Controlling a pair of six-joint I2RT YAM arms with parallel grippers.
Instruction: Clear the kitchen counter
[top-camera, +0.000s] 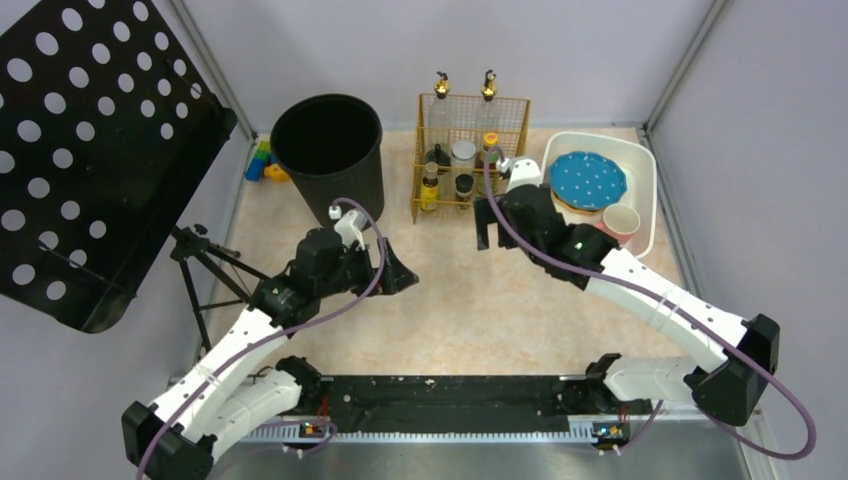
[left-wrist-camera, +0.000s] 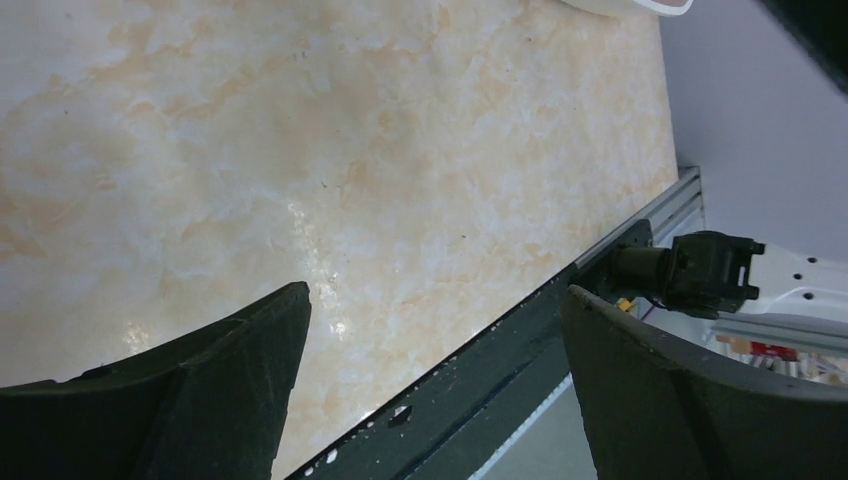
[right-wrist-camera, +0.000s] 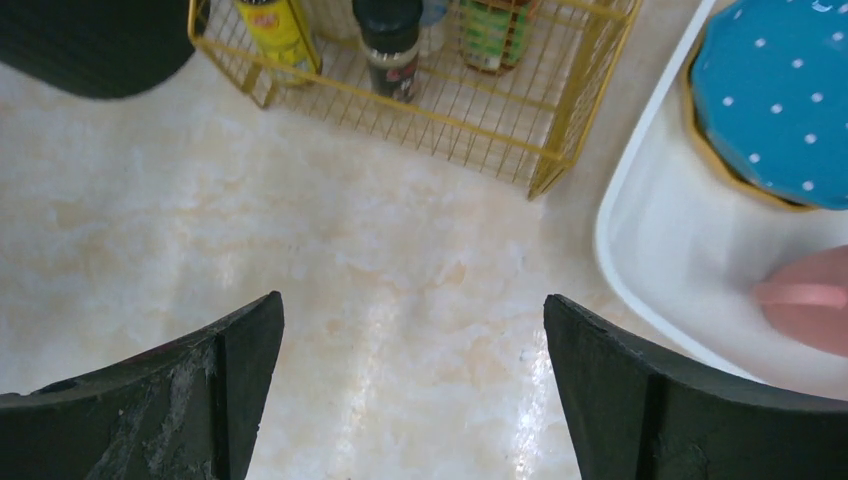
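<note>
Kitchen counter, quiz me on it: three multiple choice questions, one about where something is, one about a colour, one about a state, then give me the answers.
1. Where on the kitchen counter does the white tub stand?
A far left corner
B far right corner
C near middle

2. What colour is the dotted plate in the tub?
A red
B green
C blue

3. How do the left gripper and the right gripper stand?
A both open and empty
B both shut
C one clamped on a bottle

Answers:
1 B, the tub sits against the far right edge in the top view.
2 C, the plate is blue with white dots.
3 A, each wrist view shows the jaws wide apart with only bare counter between them.
</note>
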